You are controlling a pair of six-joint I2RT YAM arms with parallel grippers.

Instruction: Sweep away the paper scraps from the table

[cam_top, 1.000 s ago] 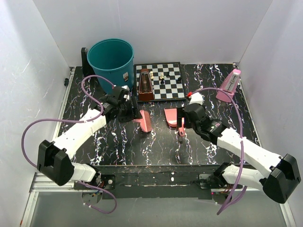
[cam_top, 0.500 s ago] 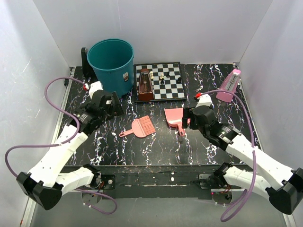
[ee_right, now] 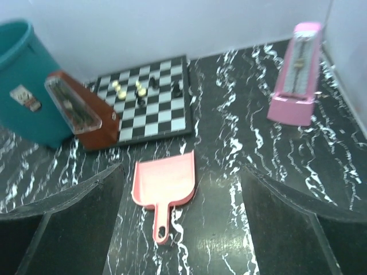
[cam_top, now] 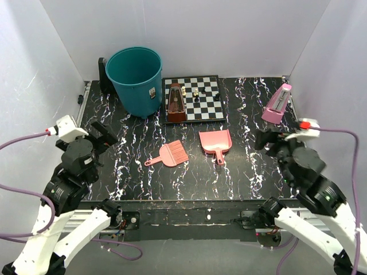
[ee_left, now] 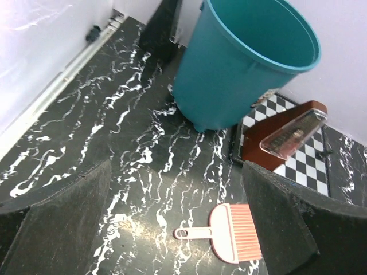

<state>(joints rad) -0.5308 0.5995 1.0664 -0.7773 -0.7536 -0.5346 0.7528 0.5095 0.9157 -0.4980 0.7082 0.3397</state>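
Observation:
No paper scraps show on the black marbled table in any view. A pink hand brush lies flat at mid-table and also shows in the left wrist view. A pink dustpan lies flat to its right and also shows in the right wrist view. My left gripper is open and empty, raised over the table's left side, well away from the brush. My right gripper is open and empty, raised at the right, away from the dustpan.
A teal bin stands at the back left. A chessboard with a few pieces lies at back centre, a brown metronome on its left edge. A pink metronome stands at back right. White walls enclose three sides.
Both arms pulled back toward the near edge and outward. The left gripper let go of the brush and the right moved away from the dustpan; both now lie flat on the table.

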